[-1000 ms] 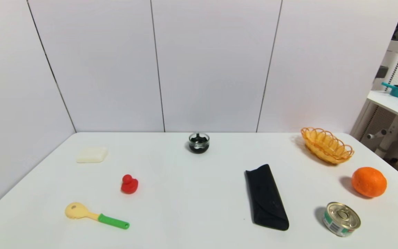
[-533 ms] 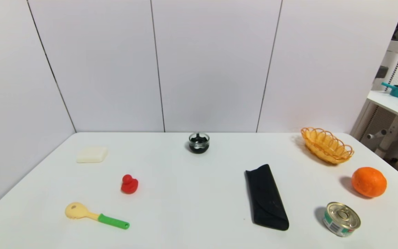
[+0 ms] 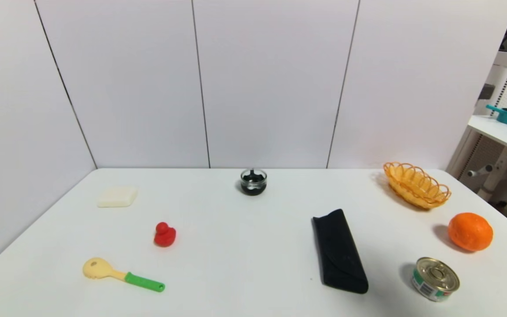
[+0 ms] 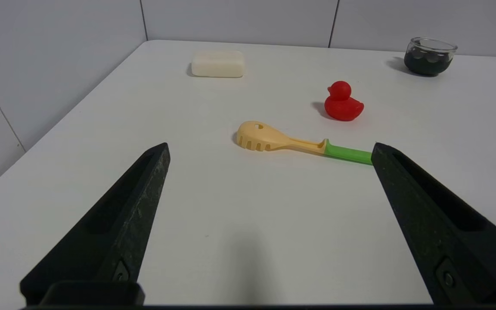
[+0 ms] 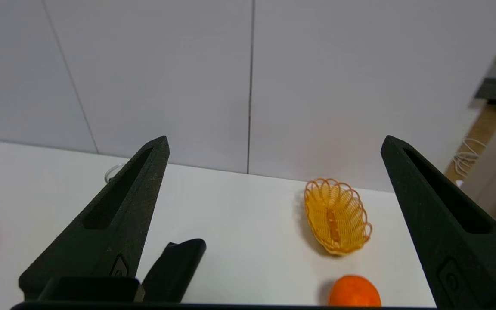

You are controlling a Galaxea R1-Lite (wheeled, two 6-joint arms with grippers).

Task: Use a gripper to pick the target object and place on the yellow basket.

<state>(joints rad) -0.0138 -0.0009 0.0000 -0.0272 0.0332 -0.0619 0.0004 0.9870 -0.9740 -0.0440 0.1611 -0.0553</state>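
Two tools are spread wide and grip nothing: the right tool hangs above the near right of the worktop, and the left tool is parked low over the near left. Neither shows in the head view. Nearest on the right, the can stands by the near edge, with the orange just behind it and the black pouch well to its left. Risk: the can does not show in the right wrist view, so a descent from this pose could miss it, clip its rim and push it off the edge, or knock the orange. Farther back, the basket seems to hold only a small orange strip, identity unclear. Farthest, the jar holds dark contents.
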